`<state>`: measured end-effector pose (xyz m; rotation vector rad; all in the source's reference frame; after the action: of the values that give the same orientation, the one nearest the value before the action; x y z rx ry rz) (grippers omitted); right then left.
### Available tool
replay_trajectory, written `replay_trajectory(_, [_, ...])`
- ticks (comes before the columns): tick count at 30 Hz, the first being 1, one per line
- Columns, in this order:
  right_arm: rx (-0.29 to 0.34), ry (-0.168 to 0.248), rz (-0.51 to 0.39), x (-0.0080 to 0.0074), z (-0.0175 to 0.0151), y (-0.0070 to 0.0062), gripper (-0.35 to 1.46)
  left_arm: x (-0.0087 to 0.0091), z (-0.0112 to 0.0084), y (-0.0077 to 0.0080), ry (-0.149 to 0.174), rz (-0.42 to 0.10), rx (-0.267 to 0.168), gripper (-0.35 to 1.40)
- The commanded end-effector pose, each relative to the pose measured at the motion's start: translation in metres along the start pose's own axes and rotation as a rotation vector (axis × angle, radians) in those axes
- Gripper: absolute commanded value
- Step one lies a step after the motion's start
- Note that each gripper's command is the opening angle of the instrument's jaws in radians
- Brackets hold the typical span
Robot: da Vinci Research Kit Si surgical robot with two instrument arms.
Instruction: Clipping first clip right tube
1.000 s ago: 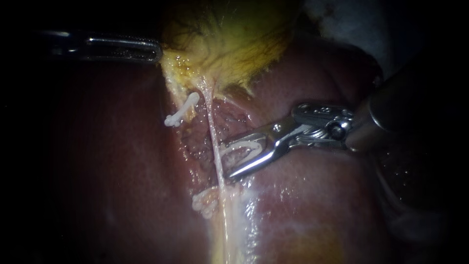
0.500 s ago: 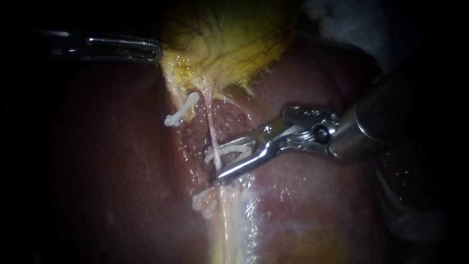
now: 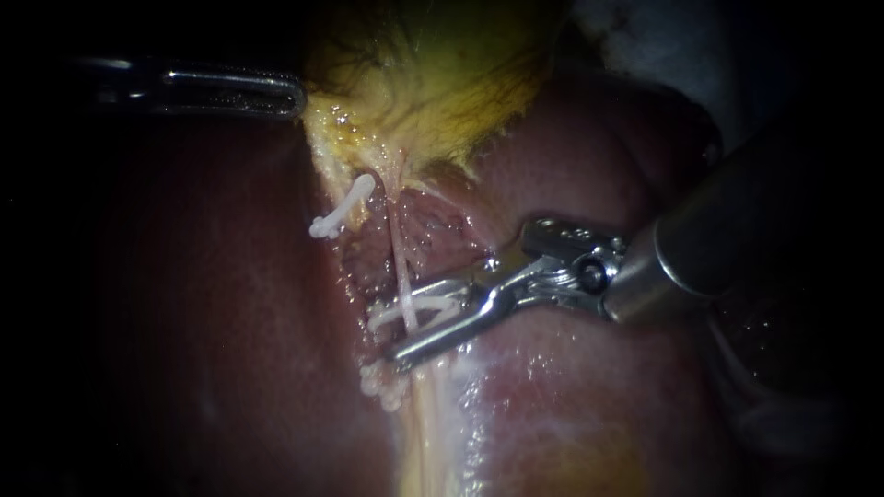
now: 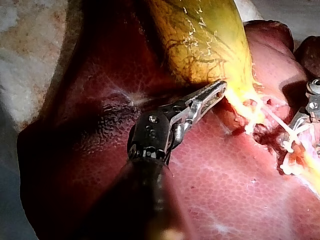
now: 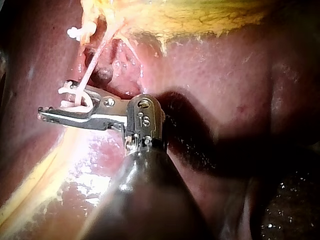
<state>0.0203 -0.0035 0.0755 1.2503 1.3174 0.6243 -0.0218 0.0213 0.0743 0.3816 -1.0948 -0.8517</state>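
The right instrument (image 3: 401, 329) holds an open clip (image 3: 433, 308) in its pincer, astride the taut right tube (image 3: 398, 248) over the liver (image 3: 571, 387). If the tips fall short of clearing the tube, closing could catch only part of it, or pinch the liver beneath.

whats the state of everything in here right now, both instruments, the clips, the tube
left instrument, shut on the edge of the gallbladder
right instrument, carrying the loaded clip, set astride the tube
loaded clip, open, not yet closed
tube, taut, passing through the loaded clip
other clip, closed, on tissue beside the tube
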Motion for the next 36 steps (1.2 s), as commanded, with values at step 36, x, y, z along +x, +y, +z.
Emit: replay_trajectory(36, [0.004, 0.015, -0.005, -0.0004, 0.002, -0.0013, 0.2, 0.0001, 0.0001, 0.0, 0.0, 0.0, 0.0, -0.35])
